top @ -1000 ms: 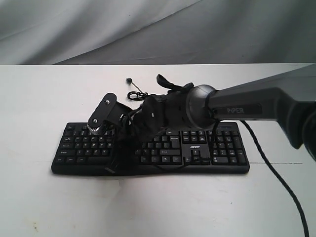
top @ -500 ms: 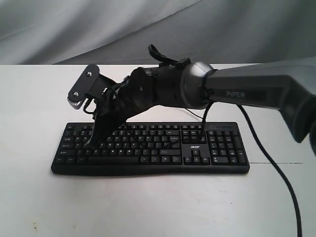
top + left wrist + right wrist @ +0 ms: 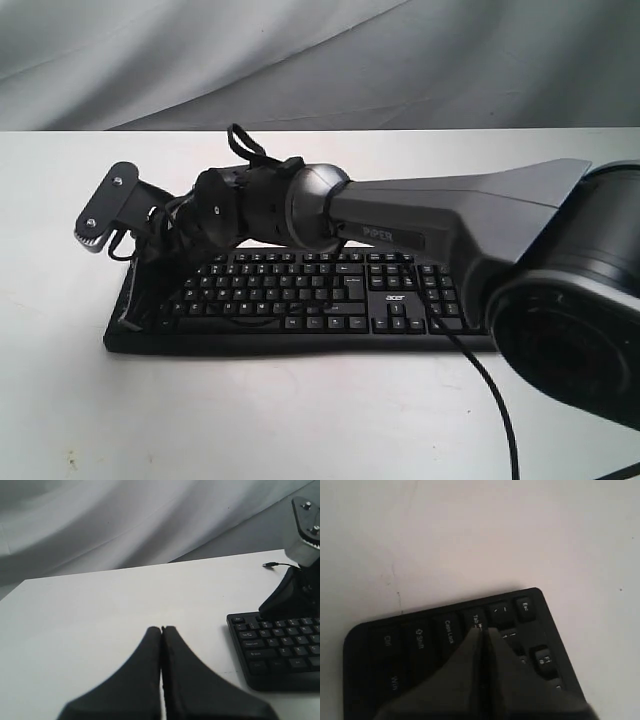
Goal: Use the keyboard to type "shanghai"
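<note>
Black keyboard (image 3: 330, 300) lies centred on table (image 3: 300, 420), right gripper (image 3: 484, 631) pressed together over its 9 o'clock end by Tab key (image 3: 476, 618) (near a/s, so likely mid-word), left gripper (image 3: 161, 630) also closed, parked off that end; letters done unknowable.

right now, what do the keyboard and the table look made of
Keyboard: probably moulded plastic, matte black with a slight sheen on the key tops and printed white legends. Table: smooth, matte white top, perhaps laminate or painted board. No grain or edge detail shows, so I can't tell which.
</note>
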Tool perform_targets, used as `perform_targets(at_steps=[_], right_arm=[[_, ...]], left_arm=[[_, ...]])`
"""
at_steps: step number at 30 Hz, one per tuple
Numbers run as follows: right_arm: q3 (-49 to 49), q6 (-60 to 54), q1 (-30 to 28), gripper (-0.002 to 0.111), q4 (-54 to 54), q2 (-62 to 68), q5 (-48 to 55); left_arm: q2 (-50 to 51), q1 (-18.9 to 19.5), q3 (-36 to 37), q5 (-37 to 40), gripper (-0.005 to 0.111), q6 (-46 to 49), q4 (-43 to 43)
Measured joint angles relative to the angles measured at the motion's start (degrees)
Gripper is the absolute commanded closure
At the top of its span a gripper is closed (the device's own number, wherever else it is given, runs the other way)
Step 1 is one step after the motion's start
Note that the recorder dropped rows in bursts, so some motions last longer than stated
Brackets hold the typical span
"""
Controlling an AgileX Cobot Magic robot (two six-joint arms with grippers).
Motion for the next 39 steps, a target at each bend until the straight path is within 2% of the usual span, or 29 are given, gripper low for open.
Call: perform_targets(at_steps=[39], right_arm=[[-0.5, 0.55, 0.14, 0.108, 0.8, 2.88, 1.5]], left_arm=[[0.0, 0.0, 0.0, 0.0, 0.107, 0.0, 0.0]])
